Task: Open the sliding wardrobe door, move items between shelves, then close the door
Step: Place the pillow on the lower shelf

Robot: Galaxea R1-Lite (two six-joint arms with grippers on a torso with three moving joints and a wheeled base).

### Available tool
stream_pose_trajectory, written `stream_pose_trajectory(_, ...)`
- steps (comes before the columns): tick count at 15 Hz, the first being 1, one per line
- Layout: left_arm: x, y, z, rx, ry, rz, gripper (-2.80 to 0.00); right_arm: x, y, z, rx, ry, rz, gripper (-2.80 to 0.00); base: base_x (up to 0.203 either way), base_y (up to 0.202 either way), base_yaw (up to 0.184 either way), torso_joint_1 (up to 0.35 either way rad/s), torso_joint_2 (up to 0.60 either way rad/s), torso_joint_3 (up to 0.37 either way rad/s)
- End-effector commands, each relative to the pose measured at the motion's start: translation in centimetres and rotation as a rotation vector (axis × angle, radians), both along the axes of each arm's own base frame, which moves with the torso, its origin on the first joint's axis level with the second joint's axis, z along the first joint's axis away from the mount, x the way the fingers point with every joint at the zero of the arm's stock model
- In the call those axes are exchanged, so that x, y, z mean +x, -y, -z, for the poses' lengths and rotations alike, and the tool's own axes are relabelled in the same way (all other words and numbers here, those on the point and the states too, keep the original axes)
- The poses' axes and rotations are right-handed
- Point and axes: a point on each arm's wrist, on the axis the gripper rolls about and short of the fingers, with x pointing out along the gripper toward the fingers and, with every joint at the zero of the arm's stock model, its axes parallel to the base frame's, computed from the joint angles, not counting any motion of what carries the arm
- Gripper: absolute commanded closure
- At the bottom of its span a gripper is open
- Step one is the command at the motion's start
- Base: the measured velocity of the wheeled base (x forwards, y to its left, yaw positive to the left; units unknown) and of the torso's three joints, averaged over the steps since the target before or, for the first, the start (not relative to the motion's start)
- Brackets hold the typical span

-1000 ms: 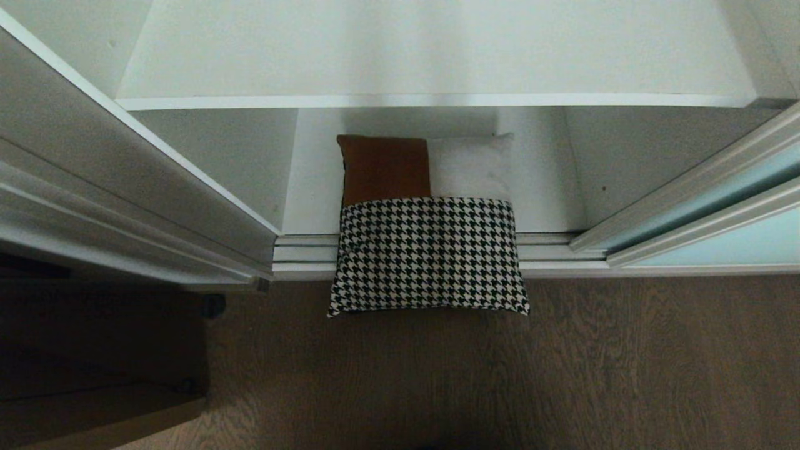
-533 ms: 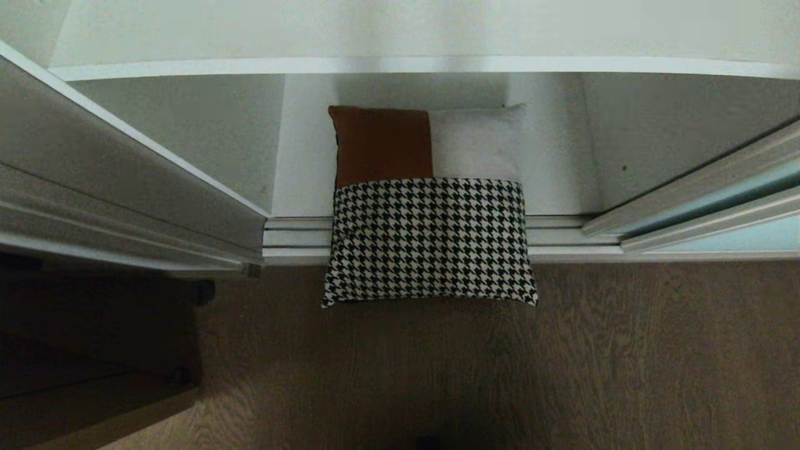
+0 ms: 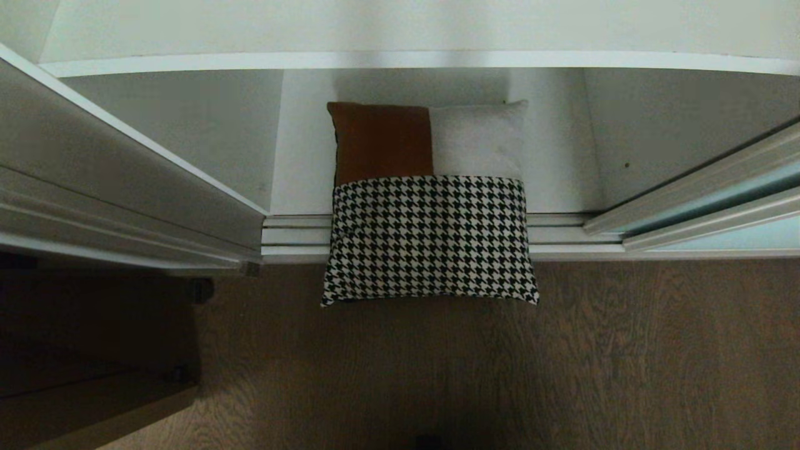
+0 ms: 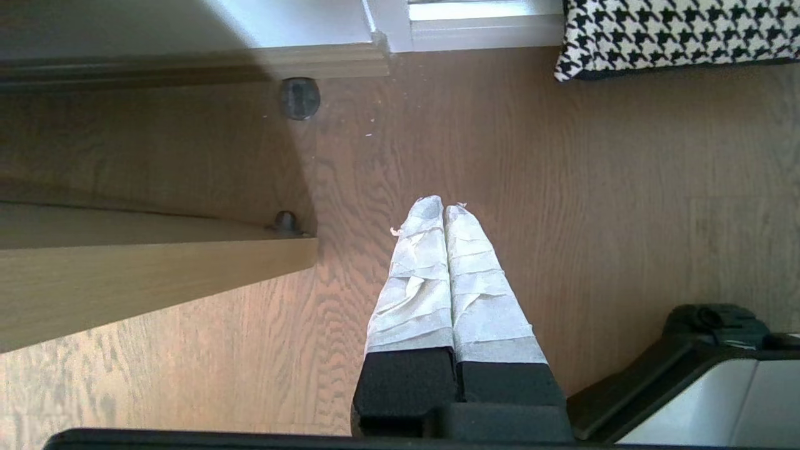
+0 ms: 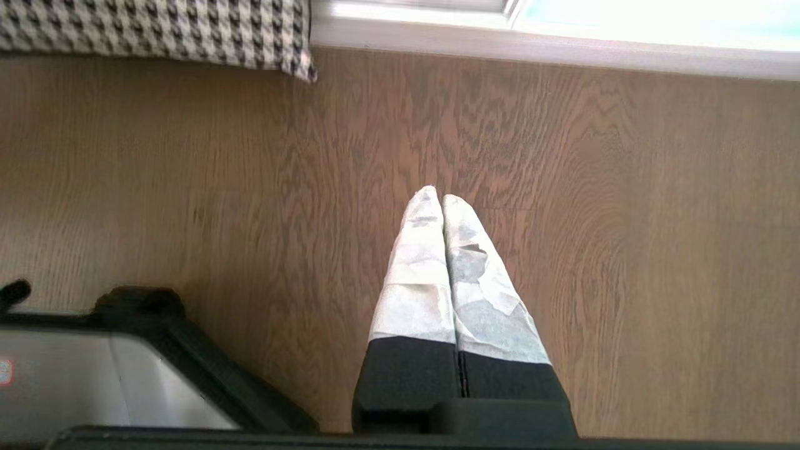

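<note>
The cushion (image 3: 429,212) at frame centre looked soft and light, so, with my left claw (image 4: 444,209) and right claw (image 5: 435,194) pressed together and empty, I judged its overhanging houndstooth edge the best hold.

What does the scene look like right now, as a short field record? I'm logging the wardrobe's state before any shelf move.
door: pale aqua frosted-glass sliding door slid to the right, wardrobe open
item: square houndstooth, rust-brown and grey cushion lying across the ridged floor track, front part over the wooden floor
shelf above: white board
left gripper: shut, empty, above floor
right gripper: shut, empty, above floor
</note>
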Motion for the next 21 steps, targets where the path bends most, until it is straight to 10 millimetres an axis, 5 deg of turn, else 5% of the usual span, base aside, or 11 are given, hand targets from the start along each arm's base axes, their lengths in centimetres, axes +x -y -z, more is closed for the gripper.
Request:
stream_pose_trajectory(1,0.0,0.0,0.0,0.006,-0.002,0.0,0.0,-0.5,0.0,-1.8,0.002,0.006,-0.003,0.0,0.0,0.0,0.0,0.0,0.0,0.0)
stream_pose_trajectory(3,0.0,0.0,0.0,0.022,-0.002,0.001,0.0,-1.4,0.0,-4.7,0.033,-0.04,-0.017,0.0,0.0,0.0,0.0,0.0,0.0,0.0)
stream_pose_trajectory(12,0.0,0.0,-0.1,0.059,0.006,0.009,0.0,1.1,-0.3,-8.4,0.082,-0.319,-0.086,0.0,0.0,0.0,0.0,0.0,0.0,0.0)
stream_pose_trajectory(17,0.0,0.0,-6.9,-0.016,-0.004,-0.014,0.0,3.4,-0.6,-10.2,0.108,-0.404,-0.253,0.0,0.0,0.0,0.0,0.0,0.0,0.0)
stream_pose_trajectory(21,4.3,0.0,-10.6,-0.102,-0.217,0.037,0.0,7.5,-0.7,-9.9,0.122,-0.481,-0.297,0.0,0.0,0.0,0.0,0.0,0.0,0.0)
